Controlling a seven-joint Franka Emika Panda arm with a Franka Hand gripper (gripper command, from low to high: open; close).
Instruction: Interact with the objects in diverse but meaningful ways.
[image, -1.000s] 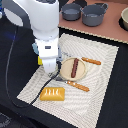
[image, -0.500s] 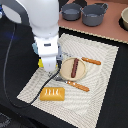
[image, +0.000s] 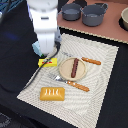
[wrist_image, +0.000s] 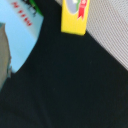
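the arm hangs over the yellow box at the mat's edge; its claw is hidden, so its state cannot be told. the sausage lies on the plate, and what is probably the carton sits nearby.

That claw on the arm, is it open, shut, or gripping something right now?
Gripper: cannot be told; the arm's body hides its fingers, and the wrist view shows none.
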